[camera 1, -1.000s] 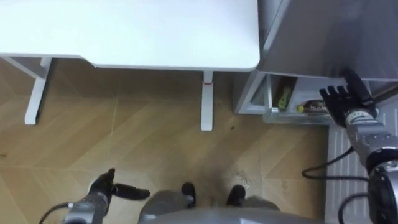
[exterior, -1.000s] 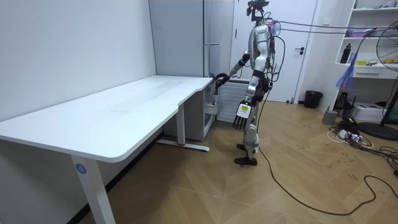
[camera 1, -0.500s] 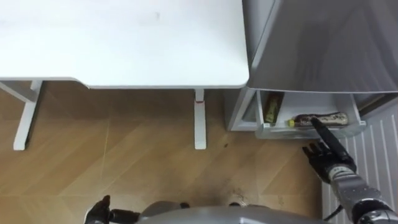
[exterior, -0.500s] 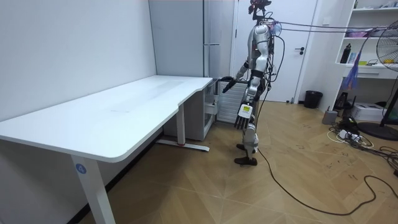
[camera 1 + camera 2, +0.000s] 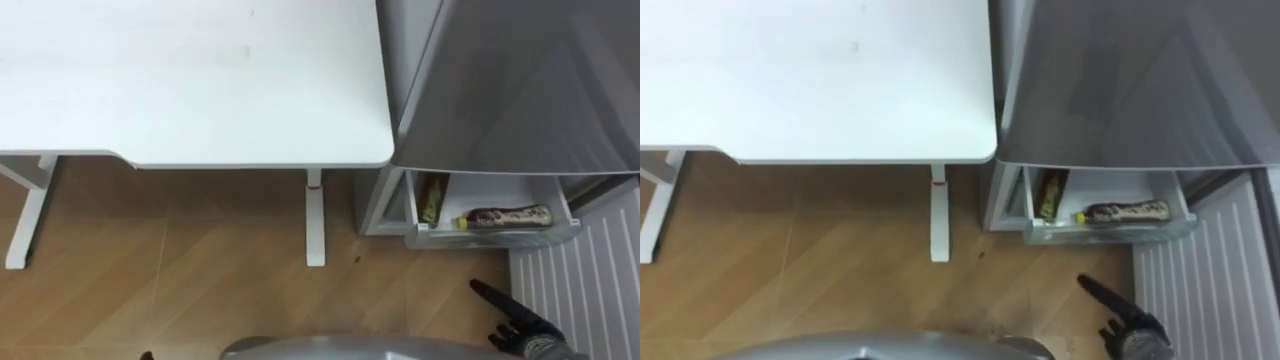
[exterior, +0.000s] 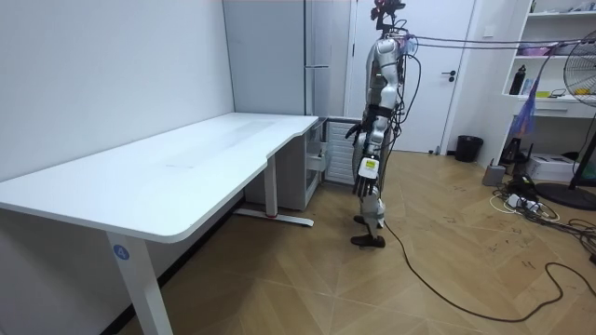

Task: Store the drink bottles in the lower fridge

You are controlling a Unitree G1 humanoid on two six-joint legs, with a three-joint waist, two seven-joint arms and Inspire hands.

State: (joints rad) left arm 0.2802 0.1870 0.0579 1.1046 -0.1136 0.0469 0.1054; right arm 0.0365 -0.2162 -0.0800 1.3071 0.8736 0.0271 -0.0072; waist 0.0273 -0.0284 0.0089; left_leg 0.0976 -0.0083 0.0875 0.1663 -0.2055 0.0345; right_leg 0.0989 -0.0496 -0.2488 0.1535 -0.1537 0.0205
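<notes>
**A:** Where is the right hand (image 5: pixel 520 330)?

**B:** Low at the robot's right, above the wooden floor (image 5: pixel 200 270). It is well short of the open drawer (image 5: pixel 490 236) at the foot of the fridge (image 5: pixel 520 90). Its fingers are stretched out and spread, one pointing up toward the drawer, and it holds nothing.

**A:** And the other one?

**B:** In the room view the left hand (image 6: pixel 363 177) hangs by the robot's thigh, fingers loose and pointing down, also empty. The robot stands upright facing the fridge, at the end of the white worktop (image 5: pixel 190 80), with its right forearm held out in front of its waist.

**A:** The drinks?

**B:** Both are in the drawer. A dark bottle (image 5: pixel 503 216) lies on its side across the wide compartment, its yellow cap toward the robot's left. A green-yellow bottle (image 5: pixel 431 198) sits in the narrow compartment at the drawer's left end. A white ribbed panel (image 5: pixel 590 290) stands just to the right of the drawer.
</notes>
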